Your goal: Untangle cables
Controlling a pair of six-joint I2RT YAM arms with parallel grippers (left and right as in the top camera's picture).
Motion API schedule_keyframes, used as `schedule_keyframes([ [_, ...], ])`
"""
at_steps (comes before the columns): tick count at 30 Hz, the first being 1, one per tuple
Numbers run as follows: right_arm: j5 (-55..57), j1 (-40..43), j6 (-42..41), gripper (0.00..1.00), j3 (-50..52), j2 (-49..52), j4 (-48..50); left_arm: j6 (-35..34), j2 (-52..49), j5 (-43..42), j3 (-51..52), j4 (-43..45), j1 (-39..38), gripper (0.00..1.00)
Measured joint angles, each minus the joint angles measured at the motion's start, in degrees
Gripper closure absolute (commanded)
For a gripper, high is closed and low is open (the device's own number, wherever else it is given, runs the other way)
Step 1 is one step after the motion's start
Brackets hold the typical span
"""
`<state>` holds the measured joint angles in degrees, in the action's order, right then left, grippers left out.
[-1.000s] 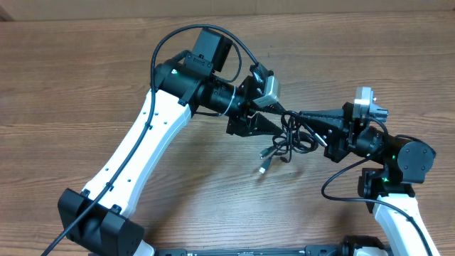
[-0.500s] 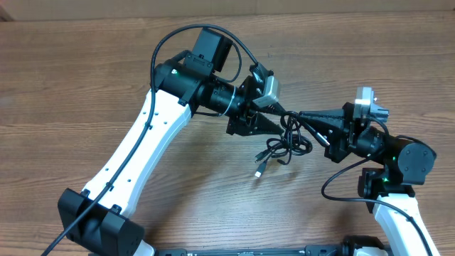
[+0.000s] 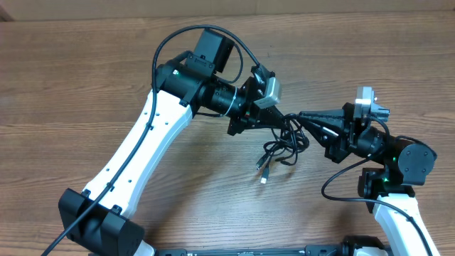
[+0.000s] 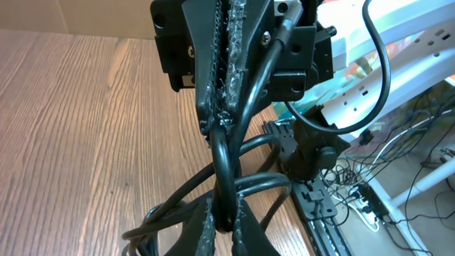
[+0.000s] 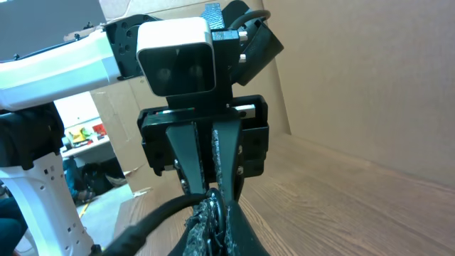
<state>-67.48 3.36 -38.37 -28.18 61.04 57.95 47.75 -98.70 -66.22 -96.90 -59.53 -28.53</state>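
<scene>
I judge the job barely begun. The cables (image 3: 286, 144) are one black bunch of crossing loops near the middle of the desk (image 3: 85, 85), and I see no strand laid out apart from the others. The top of the bunch is pinched between my two arms, whose tips almost meet above it. The rest droops toward the desk, with a silver-tipped plug (image 3: 264, 171) trailing out at the lower left.

The left end effector (image 3: 279, 121) is clamped on a cord; in its wrist view the fingertips (image 4: 247, 229) squeeze a thick-looking strand that runs straight up into the opposite jaws. The right end effector (image 3: 304, 116) is likewise closed on the cables, with a cord leaving its tips to the left in its own wrist view. Everything remains: drawing the loops open, freeing each cord and laying it out separately.

I cannot count the cords or follow which passes over which in the overhead view. I also cannot tell whether both arms hold the same strand, or whether the plug rests on the desk or hangs just above it. Both wrist views cut off the lower loops.
</scene>
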Motion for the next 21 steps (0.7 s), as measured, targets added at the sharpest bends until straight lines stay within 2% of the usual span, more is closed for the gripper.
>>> schedule_keyframes([
  [15,-0.02,0.00,0.94,0.96,0.00,0.00,-3.74,-0.35,0.00,3.56,0.00,-0.35,0.00,0.96],
  [21,0.50,0.04,1.11,0.96,0.00,0.00,-4.07,-3.13,0.00,9.75,0.00,-0.63,-0.13,0.96],
])
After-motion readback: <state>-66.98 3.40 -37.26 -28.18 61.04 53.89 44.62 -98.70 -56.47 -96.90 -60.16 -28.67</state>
